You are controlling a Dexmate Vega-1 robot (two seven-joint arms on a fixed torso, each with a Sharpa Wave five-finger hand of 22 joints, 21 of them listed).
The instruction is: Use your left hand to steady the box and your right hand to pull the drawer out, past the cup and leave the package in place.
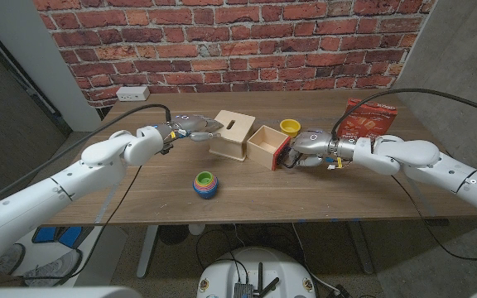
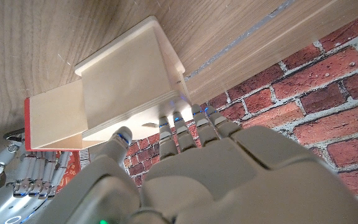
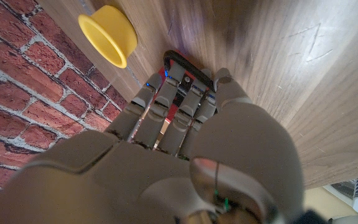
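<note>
The pale wooden box point(image 1: 228, 132) sits mid-table with a slot in its top. Its drawer point(image 1: 265, 143) stands pulled out toward the right, and the red drawer front point(image 1: 281, 154) faces my right hand. My left hand point(image 1: 190, 127) holds the box's left end, fingers on its top edge and thumb lower; the left wrist view shows the fingertips point(image 2: 185, 119) on the box point(image 2: 129, 81). My right hand point(image 1: 309, 150) grips the black handle point(image 3: 185, 67) on the red front. The yellow cup point(image 1: 290, 127) stands just behind the drawer's end. The red package point(image 1: 368, 120) stands at the back right.
A nest of coloured cups point(image 1: 204, 184) sits in front of the box near the table's front edge point(image 1: 288, 220). A brick wall point(image 1: 238, 41) runs behind the table, with a white power socket point(image 1: 132, 93) at its back left.
</note>
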